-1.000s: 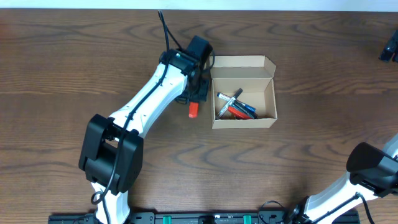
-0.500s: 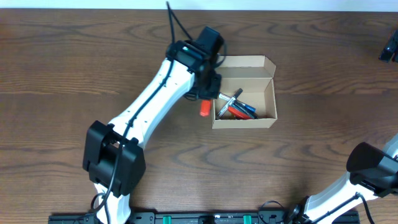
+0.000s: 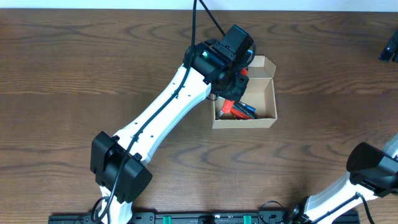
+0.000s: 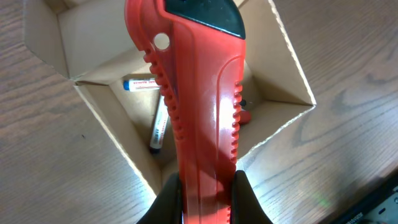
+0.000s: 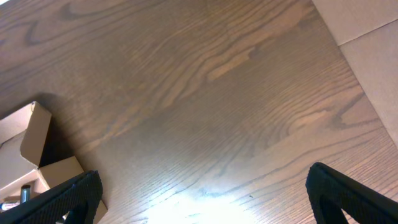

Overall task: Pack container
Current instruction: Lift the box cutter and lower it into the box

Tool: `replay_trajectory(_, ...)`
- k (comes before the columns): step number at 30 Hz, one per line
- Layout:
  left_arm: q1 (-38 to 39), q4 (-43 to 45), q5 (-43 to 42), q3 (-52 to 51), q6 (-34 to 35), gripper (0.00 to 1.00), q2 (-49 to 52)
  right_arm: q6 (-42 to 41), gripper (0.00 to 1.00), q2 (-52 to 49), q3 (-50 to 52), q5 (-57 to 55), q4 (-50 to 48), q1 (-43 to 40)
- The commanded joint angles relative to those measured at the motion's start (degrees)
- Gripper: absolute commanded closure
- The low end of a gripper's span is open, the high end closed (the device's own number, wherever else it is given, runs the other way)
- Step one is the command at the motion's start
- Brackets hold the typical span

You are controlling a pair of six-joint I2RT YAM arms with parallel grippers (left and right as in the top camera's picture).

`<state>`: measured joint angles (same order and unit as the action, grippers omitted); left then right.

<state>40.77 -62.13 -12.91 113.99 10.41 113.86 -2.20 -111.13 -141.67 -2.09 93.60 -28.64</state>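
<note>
A dark wooden tabletop [image 3: 62,62]. The white left arm [image 3: 168,112] has swung from beside the open cardboard box [image 3: 245,122], near the tabletop's middle, to directly above it. The left jaws are closed narrowly on a red plastic tool [image 4: 199,99], which now hangs over the box's inside and looks ready to lower and release. The right jaws stand wide and empty, well apart from the box. Pens [image 4: 158,127] already lie inside.

A wooden table [image 3: 62,74] lies below the black right gripper, far right.
</note>
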Motion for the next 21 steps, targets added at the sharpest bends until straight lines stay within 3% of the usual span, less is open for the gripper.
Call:
replay_trajectory(1,0.0,0.5,0.4,1.0,-1.0,0.94,1.7,-0.5,0.01,1.4,-0.8,0.0,0.0,-0.2)
replay_trajectory(21,0.7,3.0,-3.7,1.2,-2.3,0.94,10.7,-0.5,0.01,1.4,-0.8,0.0,0.1,-0.2)
